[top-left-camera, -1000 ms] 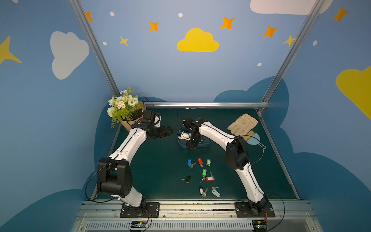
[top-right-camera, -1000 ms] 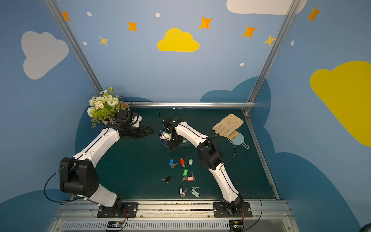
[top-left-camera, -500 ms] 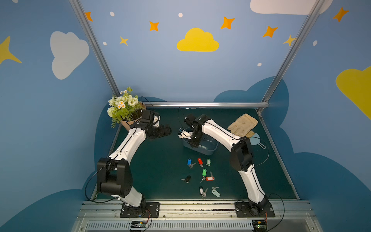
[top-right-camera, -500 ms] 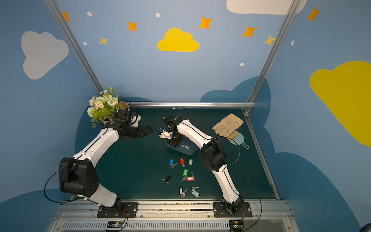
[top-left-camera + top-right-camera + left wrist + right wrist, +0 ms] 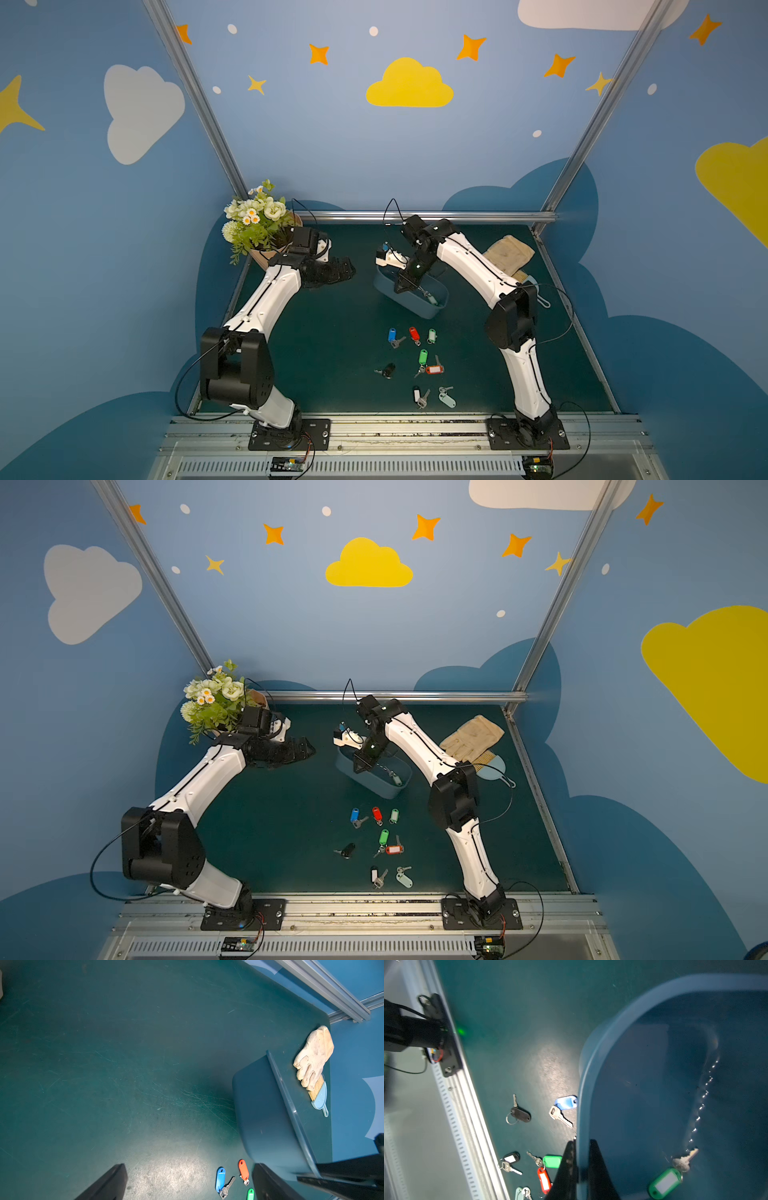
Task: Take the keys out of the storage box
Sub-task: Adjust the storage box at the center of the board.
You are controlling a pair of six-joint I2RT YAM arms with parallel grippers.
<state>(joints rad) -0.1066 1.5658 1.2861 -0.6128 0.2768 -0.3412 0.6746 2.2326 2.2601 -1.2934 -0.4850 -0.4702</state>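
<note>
right claw [image 5: 581,1144] is clamped on the storage box [image 5: 417,307] rim, one finger inside and one outside. Box is tipped, mid-tabletop [image 5: 332,332] toward the far edge. One green-tagged key [image 5: 665,1183] lies inside it. Eight keys [image 5: 422,368] lie scattered between the box and the near edge. left claw [image 5: 343,266] is spread wide, holding nothing, near the far-left corner by the flower pot [image 5: 266,259].

1. Right wrist view: the storage box [image 5: 593,1059] has a blurred rim and runs past the picture's edges;
2. the pale mint tag [image 5: 518,1192] is cut off there;
3. in a top view the right arm [image 5: 469,259] hides part of the glove [image 5: 509,253] and most of the brush [image 5: 523,274];
4. the flower pot [image 5: 265,257] sits largely behind its flowers [image 5: 255,220].
</note>
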